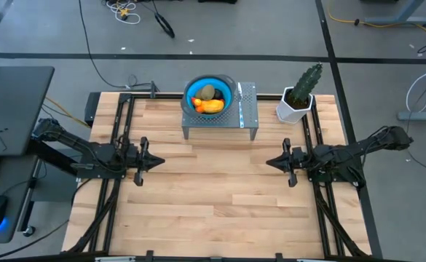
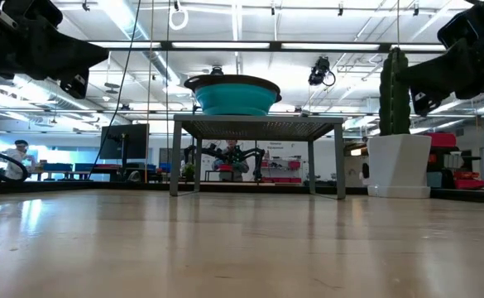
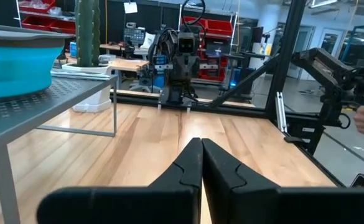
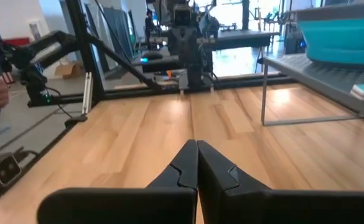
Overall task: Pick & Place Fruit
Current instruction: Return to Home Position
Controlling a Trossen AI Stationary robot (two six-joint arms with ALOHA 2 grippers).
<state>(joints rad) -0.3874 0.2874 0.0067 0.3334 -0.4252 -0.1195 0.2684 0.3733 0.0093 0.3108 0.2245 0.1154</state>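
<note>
- So, the left gripper [image 1: 159, 161] had its two fingers pressed tight together with nothing between them. You could see that best in its own wrist view [image 3: 200, 149].
- Same deal with the right gripper [image 1: 271, 163]: fingers closed up tip to tip and holding nothing [image 4: 197, 149].
- Both claws sat over bare wood, one toward the left side of the table [image 1: 213, 211] and one toward the right. They pointed at each other and were well apart.
- Each arm lay folded and roughly level, reaching in from its own side of the table. To me that read as a parked pose, not a reach for anything.
- Further out, the fruit [image 1: 210, 100] was in the blue bowl [image 1: 232, 92], which stood on the grey shelf [image 1: 247, 120] at the far middle of the table.
- I could make out the yellow-orange piece [image 1: 213, 106] and an olive-brown oval [image 1: 208, 92] on top. The smaller bits were too tiny to sort out.
- A slim white-and-blue knife [image 1: 240, 98] lay on the shelf just right of the bowl, and the cactus [image 1: 309, 78] stood off to the shelf's right.
- No loose fruit showed anywhere on the tabletop, so I'd call the pick-and-place part pretty much done.
- Near as I could judge, all that was left was for the arms to settle at home.
</note>
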